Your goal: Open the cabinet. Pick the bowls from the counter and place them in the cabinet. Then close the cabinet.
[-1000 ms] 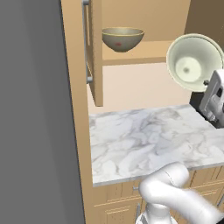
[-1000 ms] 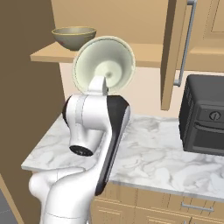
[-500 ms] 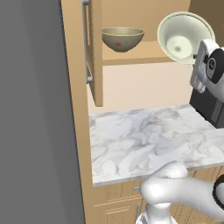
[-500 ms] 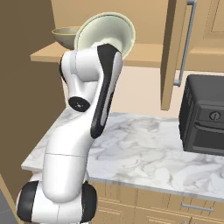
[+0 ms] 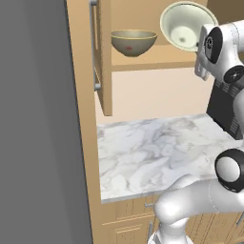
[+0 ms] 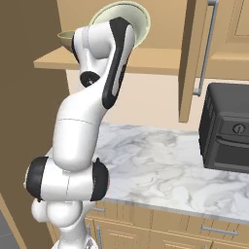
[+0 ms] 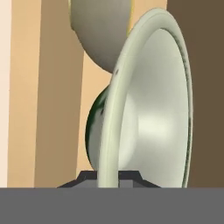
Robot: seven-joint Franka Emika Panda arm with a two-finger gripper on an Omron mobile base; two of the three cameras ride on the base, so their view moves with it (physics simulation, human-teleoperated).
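Tool (image 7: 108,181) jaws are pinched on the rim of the cream-white bowl (image 5: 187,25), which it holds tipped on edge, high up at the level of the cabinet shelf (image 5: 152,61). Seen from the hand, the rim runs straight up from between the two fingertips, with the hollow of the bowl turned to one side. Beyond the held bowl sits the tan-brown bowl (image 5: 133,42), upright on that same shelf inside the cabinet (image 5: 102,57), whose doors stand open on both sides. Well below the tool lies the white marble table (image 5: 157,152). A black oven (image 6: 226,129) stands on the table off to the tool's right.
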